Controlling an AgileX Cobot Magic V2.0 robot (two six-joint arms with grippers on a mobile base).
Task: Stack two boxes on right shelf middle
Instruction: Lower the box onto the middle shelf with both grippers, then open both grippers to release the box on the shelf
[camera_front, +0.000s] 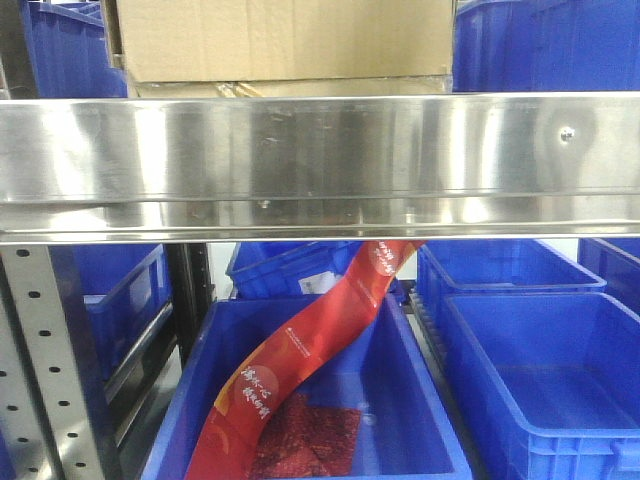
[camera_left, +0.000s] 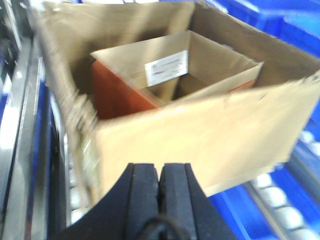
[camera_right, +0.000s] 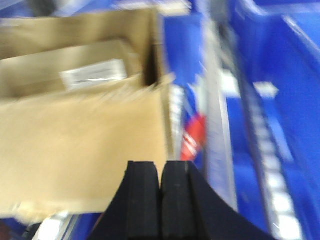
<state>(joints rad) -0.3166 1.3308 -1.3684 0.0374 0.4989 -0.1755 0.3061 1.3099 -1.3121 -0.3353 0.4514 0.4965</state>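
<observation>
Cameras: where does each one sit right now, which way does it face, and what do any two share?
Front view: low, level with the shelf lip; boxes above, blue bins below; no robot parts.
Left wrist: behind the shut left gripper, looking down into the large box holding a smaller box.
Right wrist: behind the shut right gripper, facing that box's side.
Both wrists share the labelled inner box.

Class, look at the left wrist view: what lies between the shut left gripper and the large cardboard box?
Nothing lies there. In the left wrist view, the left gripper, its pads pressed together, sits right before the large cardboard box with no object between them.
</observation>
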